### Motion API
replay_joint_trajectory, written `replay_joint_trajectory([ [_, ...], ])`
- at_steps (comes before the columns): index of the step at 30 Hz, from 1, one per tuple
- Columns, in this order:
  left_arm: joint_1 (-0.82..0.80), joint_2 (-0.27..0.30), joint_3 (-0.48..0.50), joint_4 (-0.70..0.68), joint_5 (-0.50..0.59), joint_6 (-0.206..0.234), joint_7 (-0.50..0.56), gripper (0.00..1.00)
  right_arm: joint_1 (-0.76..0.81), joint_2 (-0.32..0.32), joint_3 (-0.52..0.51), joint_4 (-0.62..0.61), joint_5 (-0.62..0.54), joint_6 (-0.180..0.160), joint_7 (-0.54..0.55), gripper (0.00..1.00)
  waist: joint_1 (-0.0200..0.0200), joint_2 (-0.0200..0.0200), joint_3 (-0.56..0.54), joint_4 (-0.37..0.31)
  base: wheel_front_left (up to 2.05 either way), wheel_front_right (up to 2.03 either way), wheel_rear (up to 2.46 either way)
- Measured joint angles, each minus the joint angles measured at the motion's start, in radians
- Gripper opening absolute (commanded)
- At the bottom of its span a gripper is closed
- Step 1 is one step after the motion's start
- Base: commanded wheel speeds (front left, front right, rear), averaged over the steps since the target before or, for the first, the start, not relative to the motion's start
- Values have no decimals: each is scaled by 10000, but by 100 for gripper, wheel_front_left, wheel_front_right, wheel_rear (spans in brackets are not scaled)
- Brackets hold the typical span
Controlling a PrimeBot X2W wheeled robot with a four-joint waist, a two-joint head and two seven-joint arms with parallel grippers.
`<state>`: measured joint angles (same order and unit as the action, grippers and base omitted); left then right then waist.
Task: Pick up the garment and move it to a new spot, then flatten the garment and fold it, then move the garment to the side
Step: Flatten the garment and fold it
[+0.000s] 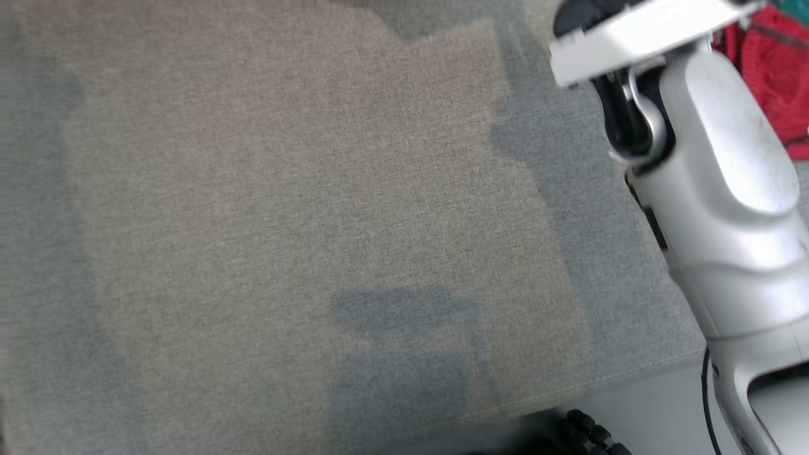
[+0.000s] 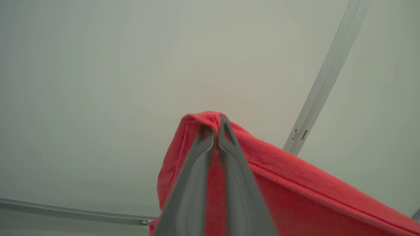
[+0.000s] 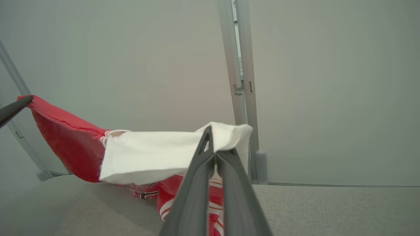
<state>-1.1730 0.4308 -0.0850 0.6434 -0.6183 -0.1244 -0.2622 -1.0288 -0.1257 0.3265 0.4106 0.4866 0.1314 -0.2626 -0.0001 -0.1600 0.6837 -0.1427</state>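
Head view: another red garment is glimpsed past the right arm, on the right of the cloth-covered counter. No writing can be made out here.

Left wrist view: the left pincer is closed on a folded red edge of the garment, which is held aloft against a pale wall. Only a narrow bite is taken near the tips, so a slip could be caused by a sharp pull.

Right wrist view: the right pincer is closed on a white part of the garment, which is stretched towards the left pincer at the view's left edge. The lower folds hang close to the counter. If they were dragged across it, bunching could be caused and flattening made harder. Dark lettering is seen beside white stripes, but it cannot be read.
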Motion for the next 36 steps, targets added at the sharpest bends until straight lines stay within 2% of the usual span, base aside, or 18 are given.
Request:
replay_joint_trajectory([
  [7,3397,-525,-21,-2614,-1185,-35,-2,0,2618,-794,-316,-1365,407,0,0,0,0,-1,-943,297,0,0,0],
  [13,6673,-901,201,-4362,-1523,-12,-2,0,4863,-1039,-842,-2299,477,0,0,0,0,-2,-1746,528,0,0,0],
  [14,6673,-901,201,-4362,-1523,-12,-2,0,4863,-1039,-842,-2299,477,0,0,0,0,-2,-1746,528,0,0,0],
  [19,9000,-1463,90,-5221,-1498,102,0,0,6940,-790,-1662,-2972,642,0,0,0,-1,-3,-2359,754,0,0,0],
  [25,10698,-2173,219,-5494,-1081,196,0,0,8926,-401,-2452,-3189,598,2,2,0,0,-2,-2893,1034,0,0,0],
  [32,11927,-3164,888,-5486,-288,219,0,0,10106,21,-2805,-3024,468,4,13,0,-1,-3,-3426,1129,0,0,0],
  [36,12369,-3507,1141,-5415,56,153,0,0,10521,257,-2847,-2817,453,4,13,0,0,-3,-3683,1142,0,0,0],
])
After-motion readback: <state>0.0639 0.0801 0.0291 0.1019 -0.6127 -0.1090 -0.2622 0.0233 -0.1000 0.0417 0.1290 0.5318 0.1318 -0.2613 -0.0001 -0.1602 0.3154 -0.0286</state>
